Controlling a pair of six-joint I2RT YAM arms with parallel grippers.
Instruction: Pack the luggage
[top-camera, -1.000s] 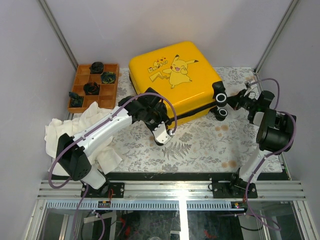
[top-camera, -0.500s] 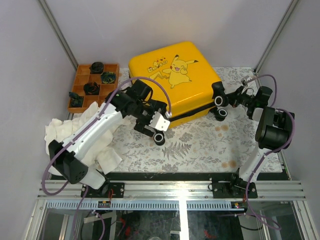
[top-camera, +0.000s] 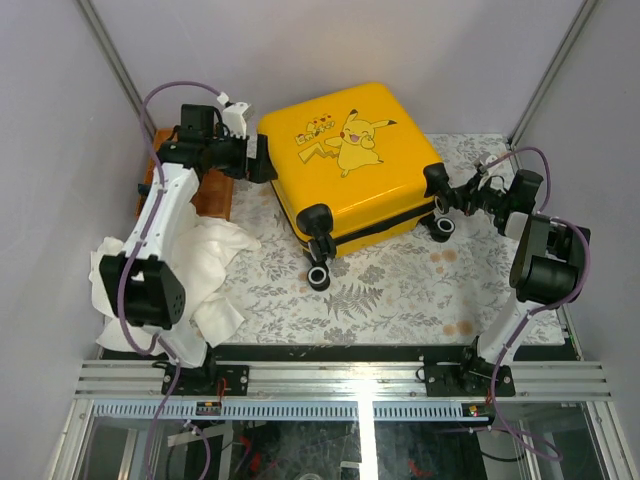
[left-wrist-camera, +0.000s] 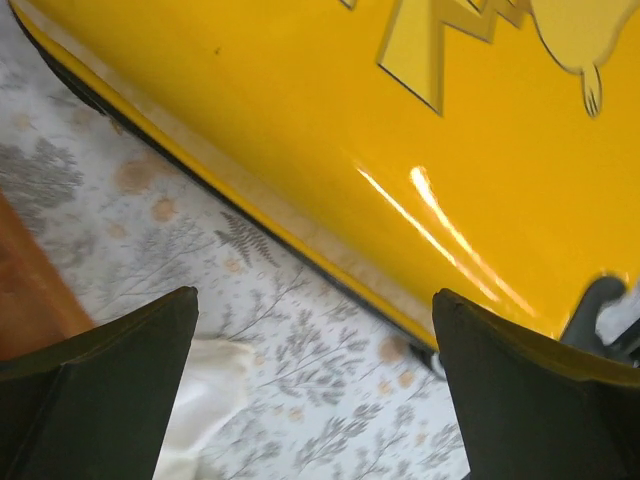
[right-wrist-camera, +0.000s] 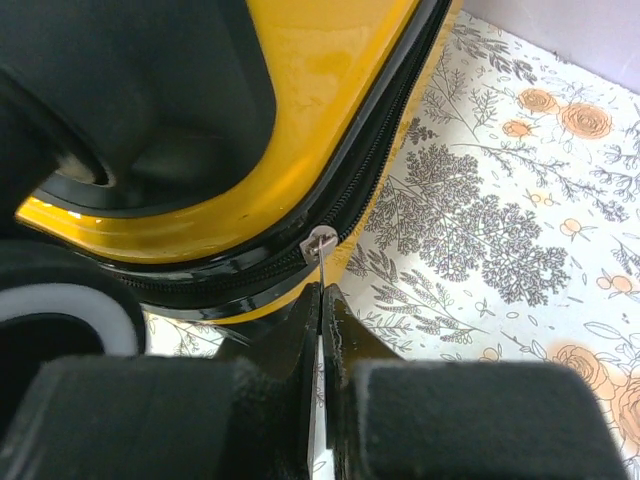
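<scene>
The luggage, a yellow hard-shell suitcase with a Pikachu print, lies flat and closed on the floral cloth. My left gripper hovers at its rear left corner. In the left wrist view that gripper is open, empty, with the yellow shell just beyond its fingertips. My right gripper is at the suitcase's right corner. The right wrist view shows this gripper shut on the thin metal zipper pull of the black zipper along the shell.
An orange compartment tray sits at the left rear, largely hidden by my left arm. A rumpled white cloth lies at the front left. Black wheels jut from the suitcase's near side. Grey walls close in on both sides.
My left arm swung from the suitcase's near front edge back to its rear left corner, and its gripper opened wide. The right gripper stayed shut on the zipper pull.
</scene>
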